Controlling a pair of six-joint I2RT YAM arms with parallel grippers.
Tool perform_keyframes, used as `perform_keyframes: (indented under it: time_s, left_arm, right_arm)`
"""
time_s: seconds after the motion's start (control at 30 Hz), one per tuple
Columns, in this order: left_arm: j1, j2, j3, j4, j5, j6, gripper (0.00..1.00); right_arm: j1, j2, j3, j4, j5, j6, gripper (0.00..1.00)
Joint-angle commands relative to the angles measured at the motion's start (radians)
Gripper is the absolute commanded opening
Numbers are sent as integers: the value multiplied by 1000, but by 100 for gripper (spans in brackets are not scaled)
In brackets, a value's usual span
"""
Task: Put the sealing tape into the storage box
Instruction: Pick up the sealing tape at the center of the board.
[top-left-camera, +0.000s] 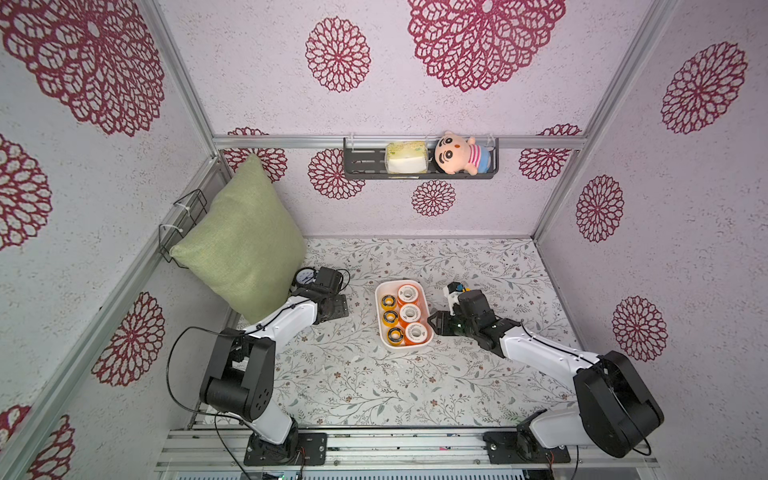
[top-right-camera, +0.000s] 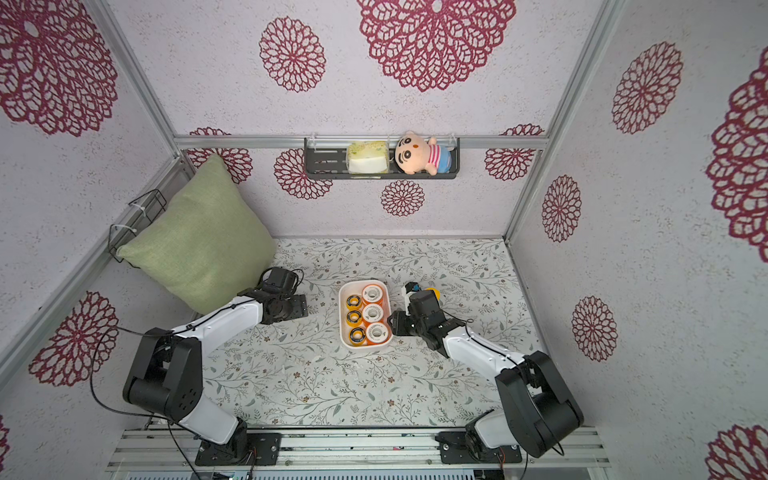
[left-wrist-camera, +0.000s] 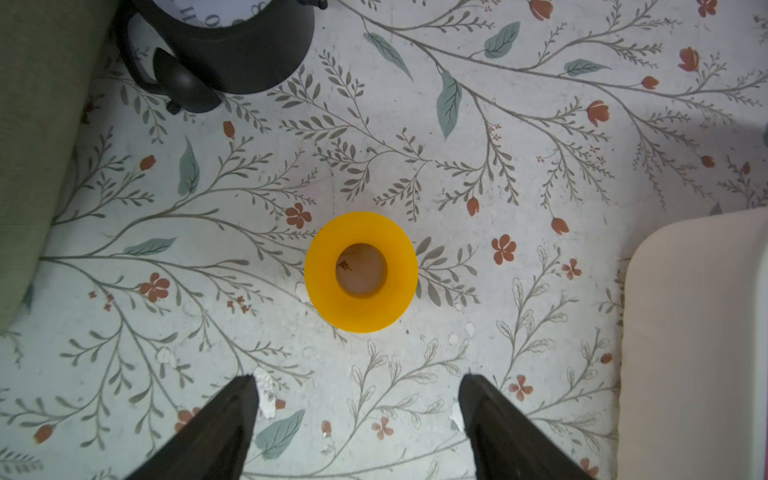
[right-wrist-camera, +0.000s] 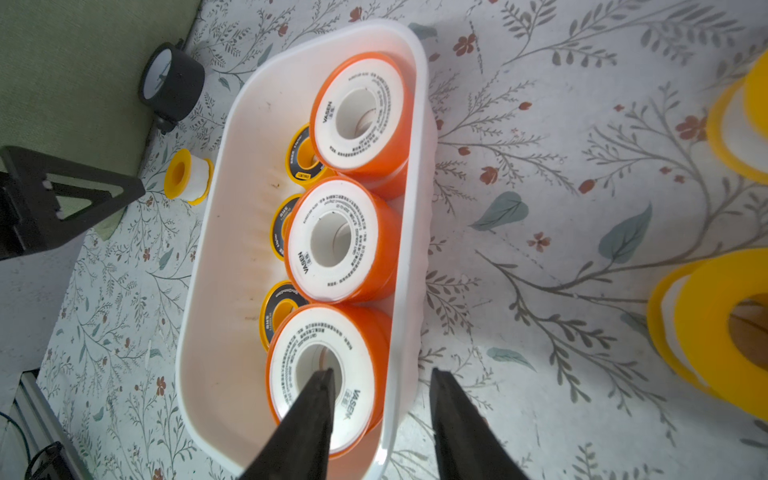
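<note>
The white storage box (top-left-camera: 379, 305) stands mid-table in both top views. It holds three orange sealing tape spools (right-wrist-camera: 328, 245) and three smaller yellow black-faced ones (right-wrist-camera: 282, 311). Another yellow spool (left-wrist-camera: 360, 272) sits flat on the table ahead of my left gripper (left-wrist-camera: 359, 382), which is open and empty above it, left of the box (left-wrist-camera: 698, 332). My right gripper (right-wrist-camera: 380, 374) is open astride the box's right wall: one finger (right-wrist-camera: 316, 407) is over the nearest orange spool, the other is outside. I cannot tell whether the fingers touch. Two more yellow spools (right-wrist-camera: 715, 332) lie right of the box.
A black-rimmed gauge (left-wrist-camera: 232, 50) and a green pillow (top-left-camera: 245, 245) stand close behind and left of my left gripper. A dark wall shelf (top-left-camera: 361, 164) with a plush doll and a packet hangs on the back wall. A wire basket (top-left-camera: 183, 224) hangs on the left wall.
</note>
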Motion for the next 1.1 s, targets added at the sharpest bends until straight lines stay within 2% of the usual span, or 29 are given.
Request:
perform_keyframes:
  time_s: [0.0,0.43,0.77,1.07]
  left_arm:
    - [23,49,47,-1,25,45,85]
    - [58,210,127,-3,81,64,85]
    - [57,251,147,6,89,65,73]
    - [58,260,160,6,70,66,67]
  right_arm:
    - [-7,11,14,25,-25,10,44]
    - [-9,45,42,17,-40,9,44]
    - [-8,65,49,21,-51,9,44]
    - [-8,100,71,11,-65,4,44]
